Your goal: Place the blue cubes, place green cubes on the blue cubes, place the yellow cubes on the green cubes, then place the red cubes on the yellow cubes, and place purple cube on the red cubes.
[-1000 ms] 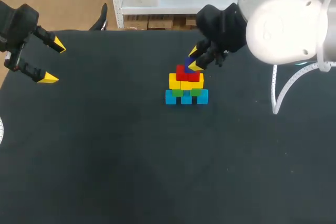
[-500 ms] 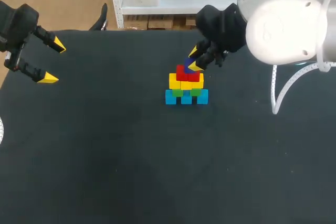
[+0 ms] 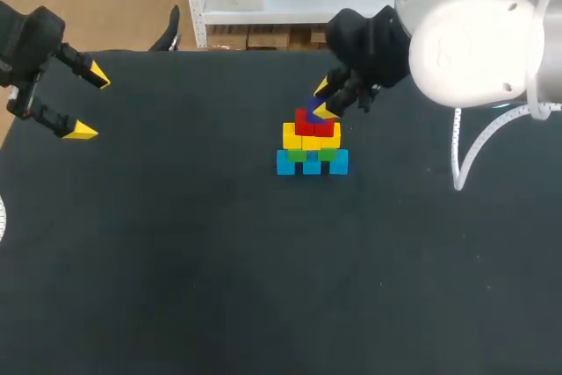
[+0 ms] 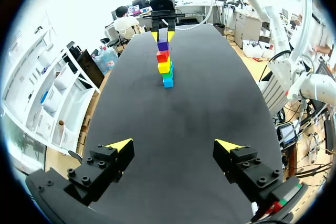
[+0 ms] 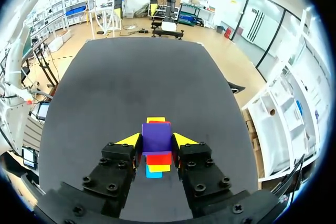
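Closest to you, the black table (image 3: 263,287) is lying bare in front of the stack. Going outward, a row of blue cubes (image 3: 286,162) is sitting on the cloth as the base. Green cubes (image 3: 297,155) are resting on them, yellow cubes (image 3: 292,136) are sitting on the green layer, and red cubes (image 3: 305,123) are sitting on the yellow. From your left wrist camera the layers are lining up as one upright column.

At the top, the purple cube (image 5: 156,136) is sitting between the yellow tips of your right claw (image 3: 324,98). Both fingers (image 5: 131,140) are pressing against opposite sides of it, so that claw is gripping the cube, spread only as wide as the cube itself. The cube is looking level and is sitting right over the red cubes. It appears to be touching them, though you cannot tell how firmly it is resting.

Your left claw (image 4: 174,145) is hanging over the table's far left edge, well apart from the stack. Its fingers are spreading wide, holding nothing and touching nothing.
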